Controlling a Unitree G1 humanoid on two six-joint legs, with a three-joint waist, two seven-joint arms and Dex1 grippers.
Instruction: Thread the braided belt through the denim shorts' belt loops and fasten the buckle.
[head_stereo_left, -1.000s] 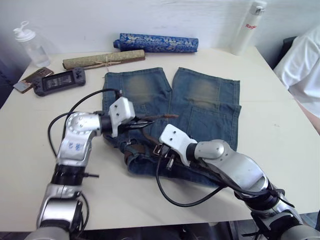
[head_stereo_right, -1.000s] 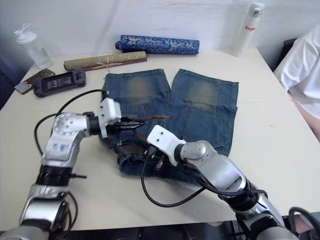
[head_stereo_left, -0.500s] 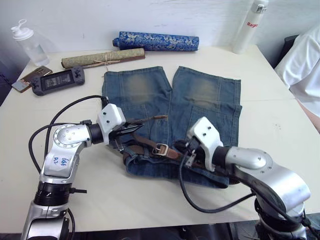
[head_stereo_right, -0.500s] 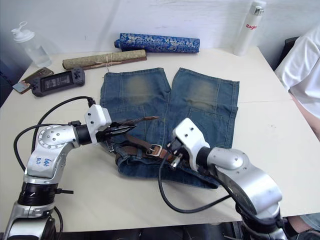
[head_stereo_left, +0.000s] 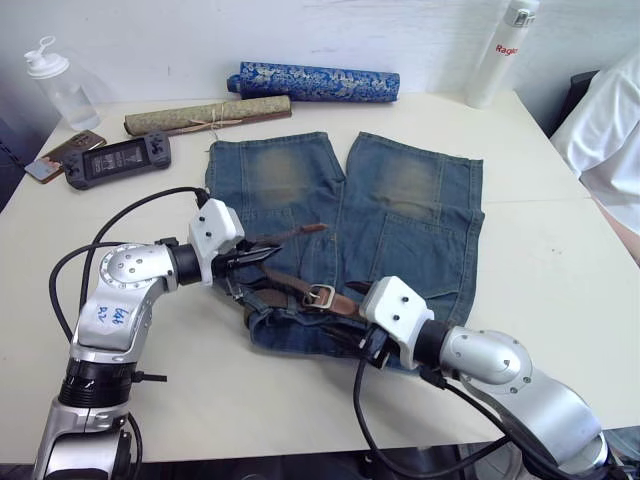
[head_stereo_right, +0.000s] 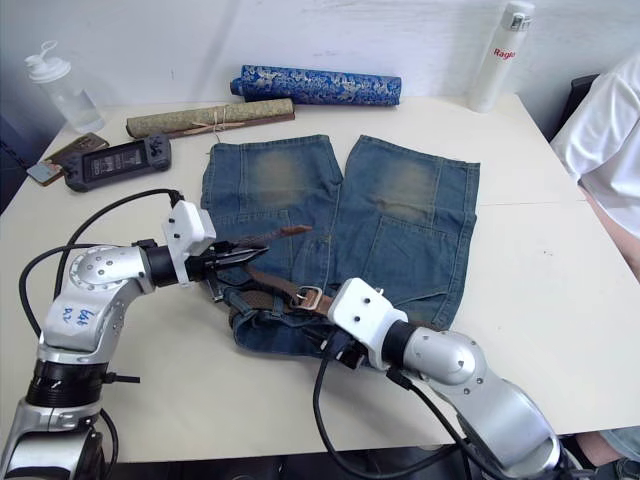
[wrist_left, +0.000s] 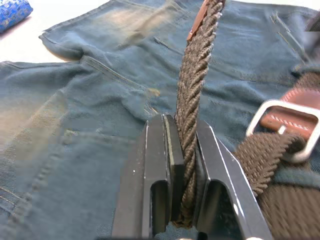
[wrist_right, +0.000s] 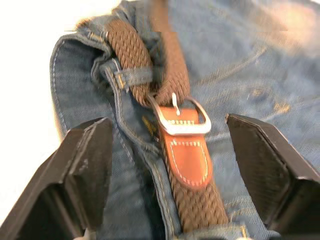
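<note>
The denim shorts (head_stereo_left: 400, 200) lie flat on the table, waistband toward me. The braided belt (wrist_left: 192, 85) runs along that waistband and passes under a belt loop (wrist_right: 132, 77). Its silver buckle (head_stereo_left: 320, 296) lies on the waist with tan leather behind it. My left gripper (wrist_left: 184, 122) is shut on the belt's free end, and the tan tip (head_stereo_left: 310, 228) sticks out over the left leg. My right gripper (wrist_right: 167, 122) stands open at the near edge of the waistband, its fingers (wrist_right: 85, 170) spread either side of the buckle without touching it.
At the back lie a blue patterned roll (head_stereo_left: 315, 82) and an olive rolled mat (head_stereo_left: 205, 115). A white bottle (head_stereo_left: 505, 45) stands back right, a clear bottle (head_stereo_left: 55, 85) back left, with a game controller (head_stereo_left: 118, 160) and phone (head_stereo_left: 60, 150). A person's white sleeve (head_stereo_left: 610, 130) is at right.
My right gripper has opened and drawn back from the buckle to the near edge of the waistband. The left gripper keeps its hold on the belt end and has shifted to the left.
</note>
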